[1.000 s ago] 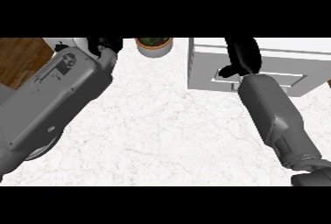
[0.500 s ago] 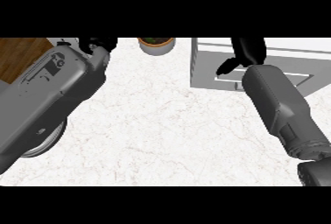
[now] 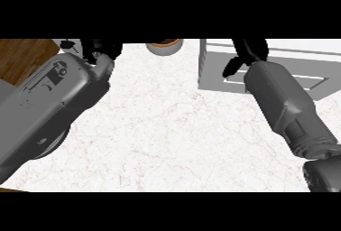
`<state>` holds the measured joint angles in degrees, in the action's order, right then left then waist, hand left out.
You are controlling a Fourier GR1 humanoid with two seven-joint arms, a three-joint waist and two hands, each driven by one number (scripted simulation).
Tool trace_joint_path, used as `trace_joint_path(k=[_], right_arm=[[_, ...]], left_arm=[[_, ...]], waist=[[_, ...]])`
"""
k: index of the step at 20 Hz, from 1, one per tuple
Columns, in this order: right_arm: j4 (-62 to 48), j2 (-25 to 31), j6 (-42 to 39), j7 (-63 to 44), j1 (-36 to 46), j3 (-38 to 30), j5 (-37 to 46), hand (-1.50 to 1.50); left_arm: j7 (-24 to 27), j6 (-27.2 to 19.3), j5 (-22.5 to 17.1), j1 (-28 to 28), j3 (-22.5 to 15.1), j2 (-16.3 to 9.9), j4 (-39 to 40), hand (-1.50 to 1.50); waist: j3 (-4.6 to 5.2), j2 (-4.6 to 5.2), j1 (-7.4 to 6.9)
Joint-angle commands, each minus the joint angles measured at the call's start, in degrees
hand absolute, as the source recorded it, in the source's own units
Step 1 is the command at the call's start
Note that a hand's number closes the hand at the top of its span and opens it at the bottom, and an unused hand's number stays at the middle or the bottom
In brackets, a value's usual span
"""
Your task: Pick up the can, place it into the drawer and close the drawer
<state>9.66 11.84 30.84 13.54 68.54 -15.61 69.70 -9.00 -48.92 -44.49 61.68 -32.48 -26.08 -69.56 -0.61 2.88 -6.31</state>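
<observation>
white marbled stone covers the counter [image 3: 166, 135], and a strip of brown wood shows at its upper left corner. a potted plant stands at the top edge of the view, a little left of the middle; only its lower part shows, grey with an orange-brown rim. it stands on the counter, apart from both hands and outside the drawer [image 3: 266, 67].

the drawer is grey and looks shut at the upper right, with its framed front in view. the right hand [image 3: 248, 53] is over the drawer, at the end of the grey right forearm [image 3: 286, 108] that comes up from the lower right. its dark thumb hangs down in front of the drawer's face, and the fingers look relaxed and hold nothing.

the left hand [image 3: 100, 47] is at the upper left, near the potted plant but not touching it. most of it is cut by the edge, so i cannot tell how its fingers stand. the wide left forearm [image 3: 47, 108] covers the left side of the counter.
</observation>
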Motion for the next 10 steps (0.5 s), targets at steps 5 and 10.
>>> trace_joint_path(k=[5,10], right_arm=[[2.1,-1.9,-7.3,7.1,4.2,-16.3,-17.6,-1.5],[1.6,0.2,-9.5,9.6,4.5,-18.5,-19.6,-1.5]], left_arm=[[-0.8,0.6,-0.1,-1.6,0.6,-1.4,-1.9,-1.5],[-2.2,0.4,0.2,-2.3,0.4,-2.4,-4.7,-1.5]], waist=[[0.22,-0.92,-0.05],[0.41,-0.74,-0.88]])
